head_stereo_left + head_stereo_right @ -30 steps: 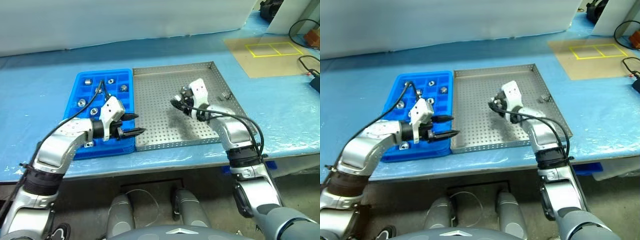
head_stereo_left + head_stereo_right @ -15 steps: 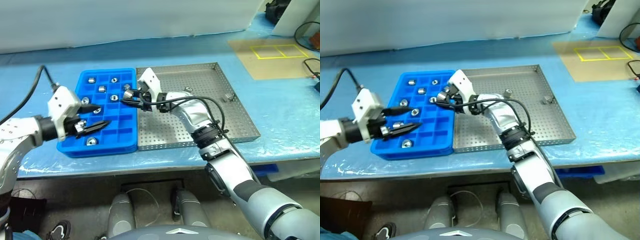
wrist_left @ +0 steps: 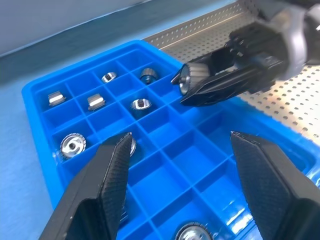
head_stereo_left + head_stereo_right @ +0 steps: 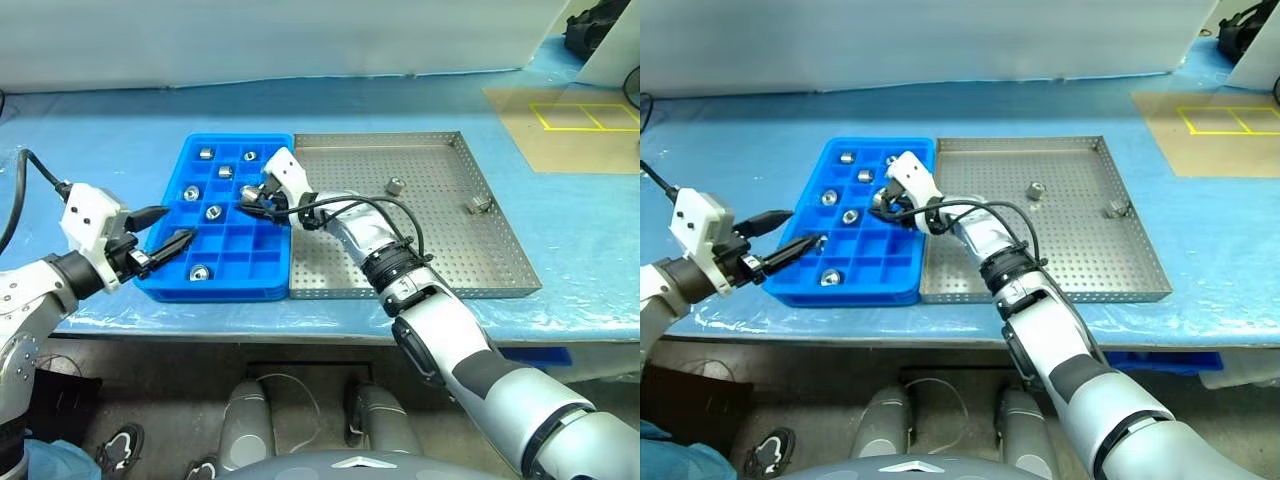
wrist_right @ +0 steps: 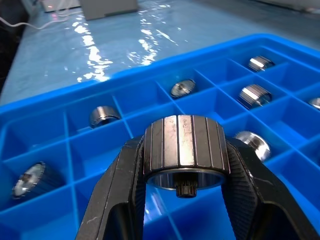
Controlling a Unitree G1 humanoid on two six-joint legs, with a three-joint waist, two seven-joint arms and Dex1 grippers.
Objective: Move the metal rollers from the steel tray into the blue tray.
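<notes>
Steel tray [image 4: 400,240] rollers [image 4: 396,185] unobstructed

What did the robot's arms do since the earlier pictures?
The right pincer, shut on a metal roller, carried it from over the steel tray across to the blue tray. The left pincer, open, drew back off that tray's side. Two rollers on the steel tray and both trays stayed put.

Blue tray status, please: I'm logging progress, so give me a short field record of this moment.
blue tray: on the table, left of the steel tray
rollers in blue tray: nine, one per compartment
rollers left in steel tray: two, toward the far right
right gripper: over the blue tray, jaws shut on a roller
left gripper: at the blue tray's left edge, jaws open, empty
</notes>
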